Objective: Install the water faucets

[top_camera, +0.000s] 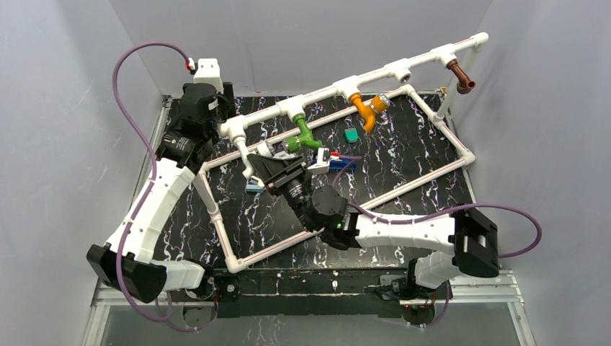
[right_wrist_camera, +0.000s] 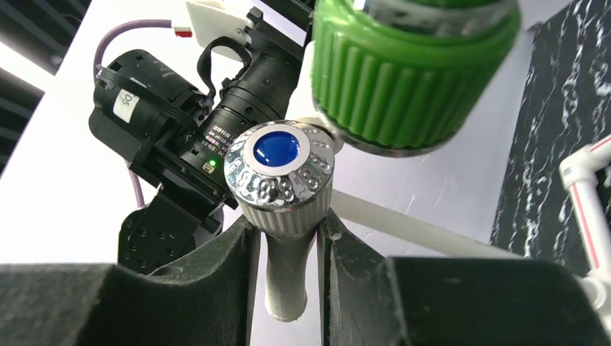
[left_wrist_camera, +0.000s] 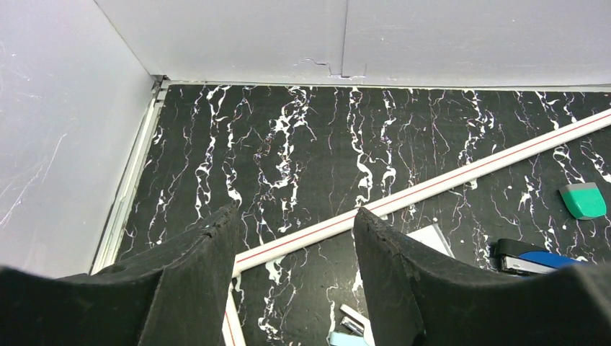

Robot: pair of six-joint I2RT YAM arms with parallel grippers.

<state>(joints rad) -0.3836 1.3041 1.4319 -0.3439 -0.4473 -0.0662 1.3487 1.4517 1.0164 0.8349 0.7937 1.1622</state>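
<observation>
My right gripper [right_wrist_camera: 288, 241] is shut on the white faucet [right_wrist_camera: 281, 180], gripping its neck just below the chrome knob with a blue centre. In the top view this faucet [top_camera: 268, 149] is held up by the left end of the white pipe frame [top_camera: 324, 94], next to the green faucet [top_camera: 306, 135], whose ribbed knob [right_wrist_camera: 411, 72] fills the upper right wrist view. An orange faucet [top_camera: 364, 108] and a brown faucet [top_camera: 461, 77] hang from tees further right. My left gripper [left_wrist_camera: 295, 220] is open and holds nothing, above the frame's lower pipe [left_wrist_camera: 432, 189] at the back left.
On the black marbled table lie a teal piece [top_camera: 351, 135], a blue and black object [left_wrist_camera: 537, 257] and a light blue item [top_camera: 253, 186]. The frame's rectangular base [top_camera: 216, 209] rings the middle. Grey walls close in on the left, back and right.
</observation>
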